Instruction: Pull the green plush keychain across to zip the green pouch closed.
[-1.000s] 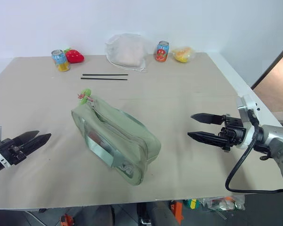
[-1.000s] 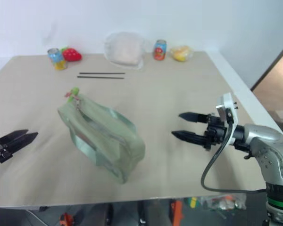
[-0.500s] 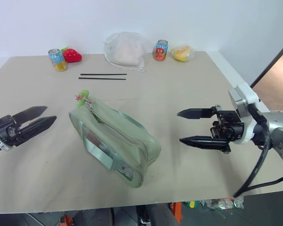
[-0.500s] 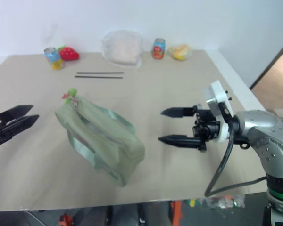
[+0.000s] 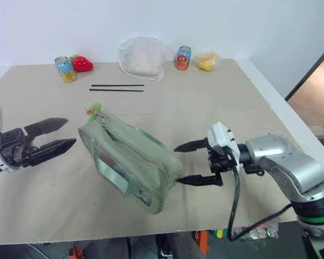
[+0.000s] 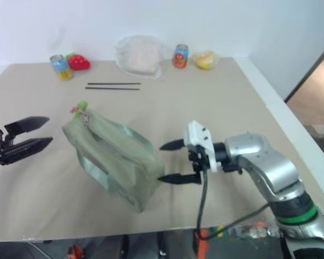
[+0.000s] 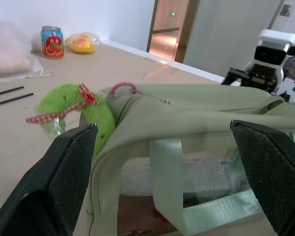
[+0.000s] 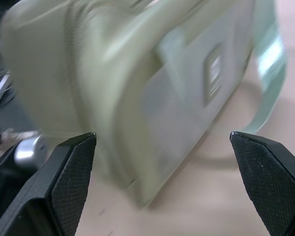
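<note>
Tan table, sage green pouch, fuzzy lime keychain at its end, both pincers wide open, empty

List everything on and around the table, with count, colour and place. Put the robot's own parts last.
pouch: 1, sage green, near middle of the table, lying at a slant
keychain: 1, lime green, at the pouch's far end
sticks: 2, black, side by side beyond the pouch
cans: 2, printed, one far left, one far middle
strawberry toy: 1, red, beside the left can
white bag: 1, translucent, far middle
yellow item: 1, in clear wrap, right of the second can
table: 1, beige
left tool: 1, black, open, left of the pouch
right tool: 1, black, open, at the pouch's near right end
</note>
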